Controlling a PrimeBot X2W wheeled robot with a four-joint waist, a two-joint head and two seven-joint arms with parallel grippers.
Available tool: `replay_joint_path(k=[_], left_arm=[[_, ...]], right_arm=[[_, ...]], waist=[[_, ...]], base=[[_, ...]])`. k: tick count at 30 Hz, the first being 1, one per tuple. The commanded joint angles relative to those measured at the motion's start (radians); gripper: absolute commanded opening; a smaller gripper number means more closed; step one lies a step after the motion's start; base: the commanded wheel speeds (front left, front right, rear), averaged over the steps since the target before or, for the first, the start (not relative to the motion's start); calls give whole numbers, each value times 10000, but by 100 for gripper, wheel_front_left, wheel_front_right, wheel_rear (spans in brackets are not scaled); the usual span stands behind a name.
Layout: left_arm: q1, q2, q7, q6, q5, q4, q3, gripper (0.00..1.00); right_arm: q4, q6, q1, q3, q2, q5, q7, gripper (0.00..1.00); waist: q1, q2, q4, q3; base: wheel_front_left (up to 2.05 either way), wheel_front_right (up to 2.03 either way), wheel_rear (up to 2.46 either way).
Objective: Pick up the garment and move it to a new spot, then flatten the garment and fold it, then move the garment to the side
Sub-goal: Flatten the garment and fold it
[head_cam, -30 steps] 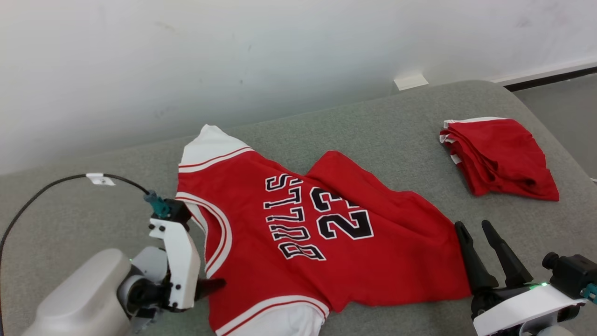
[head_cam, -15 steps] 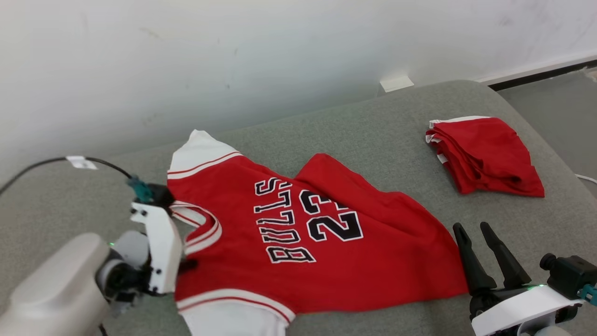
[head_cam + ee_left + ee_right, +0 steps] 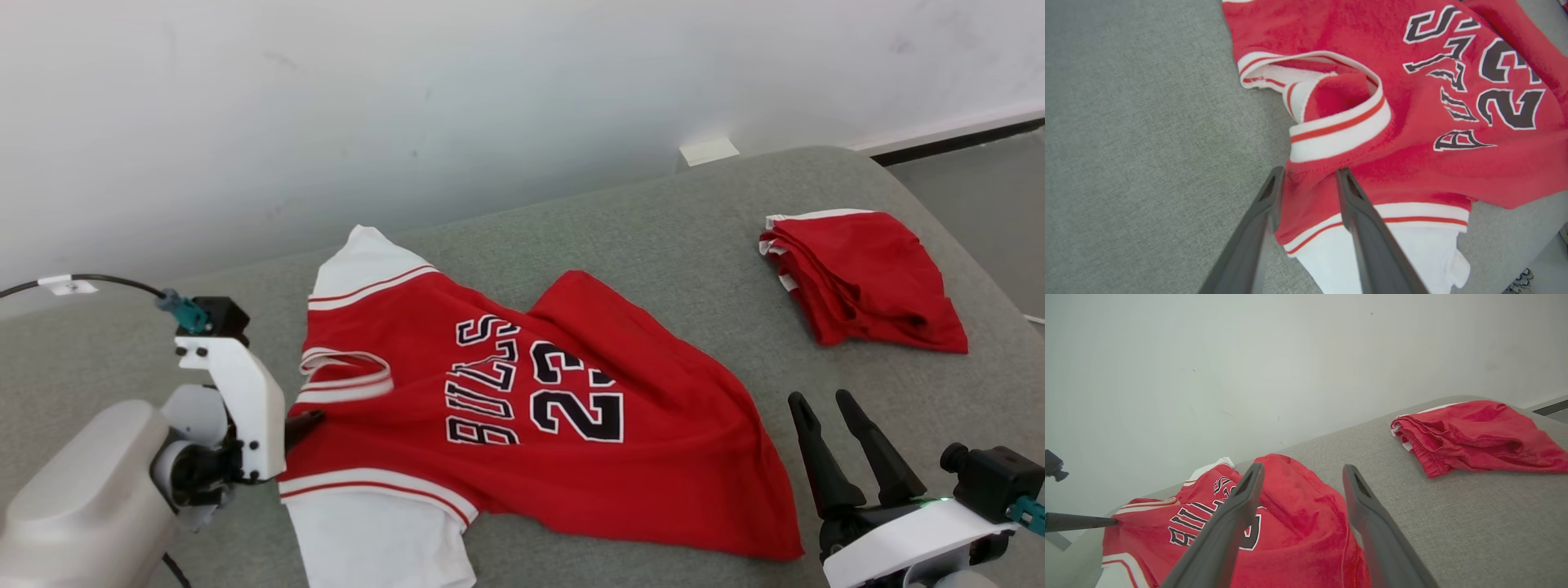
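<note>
Head view showed a grey cushion [image 3: 653, 220] against a white wall [image 3: 408, 98], with the red jersey [image 3: 522, 392] spread front-up but rumpled across its middle, collar toward the left edge and one white sleeve reaching the near edge. A folded red garment [image 3: 865, 278] lay well apart near the right edge. The left gripper [image 3: 1310, 175] stood with its fingers parted astride the jersey's cloth just below the collar, gripping nothing, while the right gripper [image 3: 820, 397] hovered released above the near right corner, just beside the jersey's hem.
</note>
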Motion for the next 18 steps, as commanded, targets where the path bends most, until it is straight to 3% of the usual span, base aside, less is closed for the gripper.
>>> replay_joint_path(k=[1, 8, 10, 11, 14, 18], left_arm=[[-54, 16, -284, -82, 136, 114, 24, 100], [226, 77, -1738, -302, 532, -65, -43, 100], [570, 202, -3011, -212, 861, -517, 72, 100], [570, 202, -3011, -212, 861, -517, 72, 100], [1061, 293, -4542, 205, 1249, -1191, 234, 100], [1901, 385, -6100, 1121, 1560, -2211, 591, 100]], right_arm=[[14, -20, -21, -36, -75, -47, -23, 100], [-68, -20, 256, 76, -58, -218, -1, 100], [-231, -20, 507, 111, 115, -480, -171, 100], [-231, -20, 507, 111, 115, -480, -171, 100], [-371, -20, 763, -238, 214, -1066, -362, 100], [-797, -20, 984, -776, 508, -1839, -443, 100]], waist=[[0, 0, 97, -73], [0, 0, 433, -499], [0, 0, 586, -666], [0, 0, 586, -666], [0, 0, 726, -804], [0, 0, 933, -941]], base=[[0, 0, 0], [0, 0, 0], [0, 0, 0], [0, 0, 0], [0, 0, 0], [0, 0, 0]])
